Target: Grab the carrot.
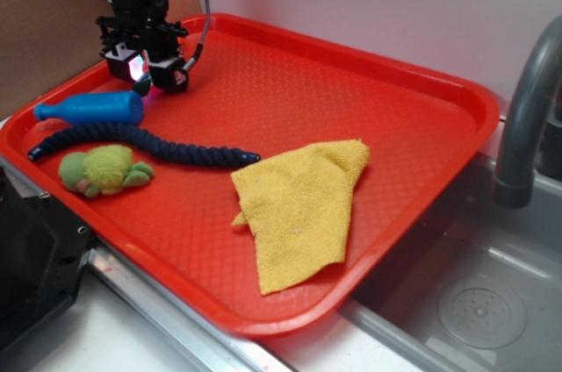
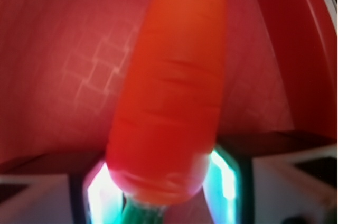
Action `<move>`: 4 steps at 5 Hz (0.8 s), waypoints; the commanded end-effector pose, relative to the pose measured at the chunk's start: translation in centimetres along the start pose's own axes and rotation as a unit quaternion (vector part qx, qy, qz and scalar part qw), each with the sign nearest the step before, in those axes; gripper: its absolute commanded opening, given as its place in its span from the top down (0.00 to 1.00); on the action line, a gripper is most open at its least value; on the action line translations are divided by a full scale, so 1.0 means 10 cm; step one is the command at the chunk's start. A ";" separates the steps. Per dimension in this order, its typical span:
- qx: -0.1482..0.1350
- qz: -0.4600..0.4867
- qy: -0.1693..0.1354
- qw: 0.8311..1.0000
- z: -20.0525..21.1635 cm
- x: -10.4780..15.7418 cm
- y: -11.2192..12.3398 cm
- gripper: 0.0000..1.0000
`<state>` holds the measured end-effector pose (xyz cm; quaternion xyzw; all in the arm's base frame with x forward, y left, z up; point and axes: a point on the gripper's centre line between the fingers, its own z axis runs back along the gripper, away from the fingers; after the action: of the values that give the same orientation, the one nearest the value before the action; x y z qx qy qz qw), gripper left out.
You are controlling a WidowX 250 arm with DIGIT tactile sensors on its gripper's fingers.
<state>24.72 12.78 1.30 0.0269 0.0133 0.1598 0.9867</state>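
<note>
One step looks nearly done: the carrot (image 2: 169,92) sits between the jaws of the gripper (image 1: 149,74) at the tray's (image 1: 369,100) far left corner, apparently clamped. Lifting clear seems left.

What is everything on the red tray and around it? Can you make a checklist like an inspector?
Surface: red tray with a waffle texture, on a counter.
Job's things: carrot fills the wrist view, stem end down between the fingers; mostly hidden in the exterior view.
Clutter: blue bottle toy, dark blue rope, fuzzy green plush, yellow cloth, all on the tray.
Grippers: tool low over the tray's far left corner, apparently shut on the carrot.
Cables: black cable running down to the tool.
Surroundings: grey faucet and sink on the right; white wall behind.
</note>
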 end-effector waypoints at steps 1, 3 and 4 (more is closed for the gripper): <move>-0.012 -0.034 -0.016 0.999 0.66 -0.16 0.01 1.00; -0.031 -0.117 -0.025 0.992 1.55 -0.30 -0.11 1.00; -0.032 -0.157 -0.040 0.986 1.75 -0.30 -0.33 1.00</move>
<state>23.25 6.31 16.69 -0.0129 0.0067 0.0085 0.9999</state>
